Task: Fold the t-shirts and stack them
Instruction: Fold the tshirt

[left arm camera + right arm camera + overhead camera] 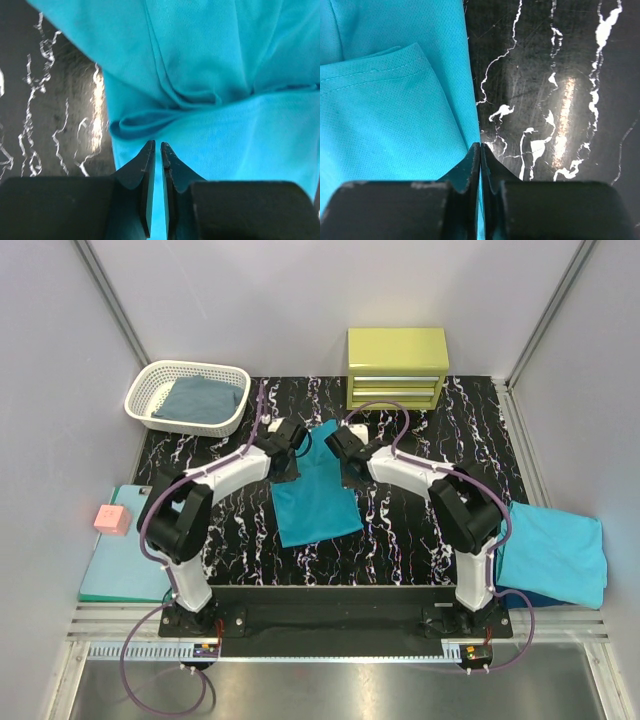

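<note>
Teal t-shirt [318, 505] mid marbled mat [400, 540], between arms. Left gripper [155, 145] nipping its left edge, right gripper [479, 146] shut and empty by its right edge. Hold probably for next fold.

T-shirt [316, 502] between left gripper [155, 150] and right gripper [480, 151], basket [142, 392] back-left, drawer chest [396, 368] behind, shirt pile [555, 552] right

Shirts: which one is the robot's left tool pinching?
The teal shirt in the middle: the left tool pinches its edge. The grey-blue shirt lies in the basket, the light shirt off to the right.
</note>
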You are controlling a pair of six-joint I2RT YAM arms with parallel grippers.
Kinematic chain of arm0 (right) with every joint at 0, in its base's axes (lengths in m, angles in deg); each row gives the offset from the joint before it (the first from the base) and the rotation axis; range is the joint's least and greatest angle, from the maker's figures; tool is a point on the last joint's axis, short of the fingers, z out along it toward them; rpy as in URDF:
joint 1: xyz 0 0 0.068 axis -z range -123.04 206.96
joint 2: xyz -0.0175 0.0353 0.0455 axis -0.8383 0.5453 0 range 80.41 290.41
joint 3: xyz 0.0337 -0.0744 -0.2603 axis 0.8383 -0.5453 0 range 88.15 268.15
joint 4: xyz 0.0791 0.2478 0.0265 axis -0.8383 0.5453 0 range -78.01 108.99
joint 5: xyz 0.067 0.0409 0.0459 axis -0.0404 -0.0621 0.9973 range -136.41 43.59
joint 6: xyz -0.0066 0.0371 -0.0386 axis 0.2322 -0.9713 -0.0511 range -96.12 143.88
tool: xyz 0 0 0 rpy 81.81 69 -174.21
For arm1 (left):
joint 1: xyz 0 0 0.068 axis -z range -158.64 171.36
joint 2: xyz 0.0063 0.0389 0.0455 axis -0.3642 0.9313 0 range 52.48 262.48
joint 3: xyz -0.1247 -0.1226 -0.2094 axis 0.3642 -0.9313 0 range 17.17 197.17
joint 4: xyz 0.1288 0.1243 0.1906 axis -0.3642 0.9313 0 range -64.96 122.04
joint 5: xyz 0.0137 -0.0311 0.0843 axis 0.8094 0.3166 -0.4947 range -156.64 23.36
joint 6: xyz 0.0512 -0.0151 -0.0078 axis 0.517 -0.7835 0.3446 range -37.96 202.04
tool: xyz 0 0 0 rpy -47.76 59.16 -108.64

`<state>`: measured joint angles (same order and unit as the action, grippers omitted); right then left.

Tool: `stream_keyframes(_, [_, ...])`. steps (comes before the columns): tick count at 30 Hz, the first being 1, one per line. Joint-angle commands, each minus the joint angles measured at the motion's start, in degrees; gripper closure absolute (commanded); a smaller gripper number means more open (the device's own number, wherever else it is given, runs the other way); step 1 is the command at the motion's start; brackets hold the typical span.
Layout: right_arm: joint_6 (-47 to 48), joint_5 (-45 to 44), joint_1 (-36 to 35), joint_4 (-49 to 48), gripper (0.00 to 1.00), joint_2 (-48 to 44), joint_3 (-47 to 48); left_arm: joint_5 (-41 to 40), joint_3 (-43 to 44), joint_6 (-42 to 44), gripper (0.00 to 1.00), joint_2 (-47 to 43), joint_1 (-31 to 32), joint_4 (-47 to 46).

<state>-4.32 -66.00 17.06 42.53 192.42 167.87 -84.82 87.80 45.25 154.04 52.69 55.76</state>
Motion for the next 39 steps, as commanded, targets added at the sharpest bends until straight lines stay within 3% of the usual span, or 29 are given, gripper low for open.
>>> stream_keyframes(1, [0.7, 2.3, 0.6, -0.8, 0.96, 1.2, 2.5, 2.4, 4.2, 1.9, 0.88, 3.1, -0.8, 0.7])
stream_keyframes(9, [-0.9, 5.1, 0.6, -1.4, 1.0, 1.4, -0.1, 5.7, 7.1, 3.0, 0.89, 8.7, -1.6, 1.1])
stream_keyframes(21, [-4.8, 8.6, 0.3, -4.6, 1.0, -4.8, -12.9, 9.5, 16.7, 6.2, 0.88, 15.9, -2.2, 2.8])
stream_keyframes(28, [-4.2, 6.0, 0.3, -5.1, 0.99, -6.0, -14.8, 6.8, 16.5, 5.3, 0.78, 13.5, -2.1, 3.5])
stream_keyframes(32, [-3.8, 3.3, 0.3, -3.5, 0.66, -8.6, -12.8, 2.9, 12.2, 5.2, 0.66, 6.7, -2.0, 2.3])
stream_keyframes(36, [-3.5, 0.4, 0.3, -2.3, 0.56, -14.3, -11.5, 1.8, 6.3, 5.9, 0.61, -2.8, -2.0, 0.1])
stream_keyframes(39, [-3.7, 0.4, 0.3, -0.1, 0.55, -17.3, -10.5, 2.0, 1.6, 5.3, 0.61, -8.4, -1.9, 0.2])
